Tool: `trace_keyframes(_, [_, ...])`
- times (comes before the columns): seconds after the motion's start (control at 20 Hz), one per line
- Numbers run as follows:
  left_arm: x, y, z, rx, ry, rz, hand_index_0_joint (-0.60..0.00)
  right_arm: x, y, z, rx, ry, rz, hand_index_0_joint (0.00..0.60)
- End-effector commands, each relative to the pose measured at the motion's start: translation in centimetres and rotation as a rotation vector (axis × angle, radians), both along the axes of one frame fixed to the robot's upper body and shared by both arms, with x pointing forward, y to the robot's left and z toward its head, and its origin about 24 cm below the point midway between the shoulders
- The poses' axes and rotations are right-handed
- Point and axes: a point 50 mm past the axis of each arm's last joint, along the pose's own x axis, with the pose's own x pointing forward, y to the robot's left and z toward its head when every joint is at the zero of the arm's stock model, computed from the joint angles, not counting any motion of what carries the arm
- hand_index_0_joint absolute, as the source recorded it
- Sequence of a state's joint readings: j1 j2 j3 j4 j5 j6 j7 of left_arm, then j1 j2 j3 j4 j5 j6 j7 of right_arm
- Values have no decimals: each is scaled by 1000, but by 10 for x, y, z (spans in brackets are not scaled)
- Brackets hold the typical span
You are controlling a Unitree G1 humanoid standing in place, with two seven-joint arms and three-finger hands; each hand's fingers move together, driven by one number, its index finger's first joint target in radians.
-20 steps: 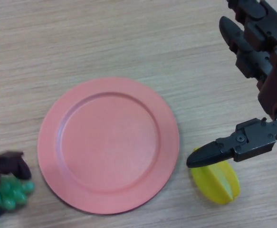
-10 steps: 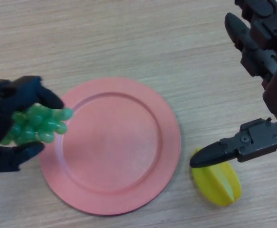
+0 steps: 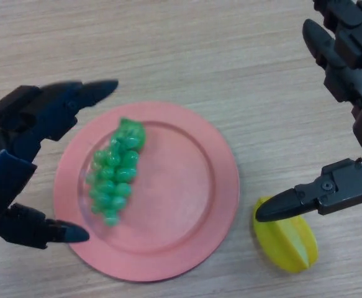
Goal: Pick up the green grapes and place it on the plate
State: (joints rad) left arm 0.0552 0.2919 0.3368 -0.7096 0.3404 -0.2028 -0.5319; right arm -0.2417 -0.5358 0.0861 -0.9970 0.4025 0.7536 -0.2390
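With the grapes lying on the plate's left half and your left hand spread wide around them holding nothing, lift it straight up and back left over bare table, while the right hand, also open, hangs above the yellow fruit.

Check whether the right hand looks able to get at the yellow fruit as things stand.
Probably yes: the right hand is open, its thumb already over the yellow fruit, and nothing lies between them. The plate sits beside it, apart.
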Motion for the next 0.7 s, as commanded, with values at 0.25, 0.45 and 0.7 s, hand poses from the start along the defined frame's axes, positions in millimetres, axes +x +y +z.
trace_keyframes(0.25, [-19,16,39,-447,-97,-60,0,-13,2,27,26,-225,18,0])
trace_keyframes(0.45, [-30,14,42,-792,100,-204,0,-12,3,28,31,-211,20,0])
trace_keyframes(0.7, [-26,27,39,-881,177,-213,0,-11,4,27,43,-206,25,0])
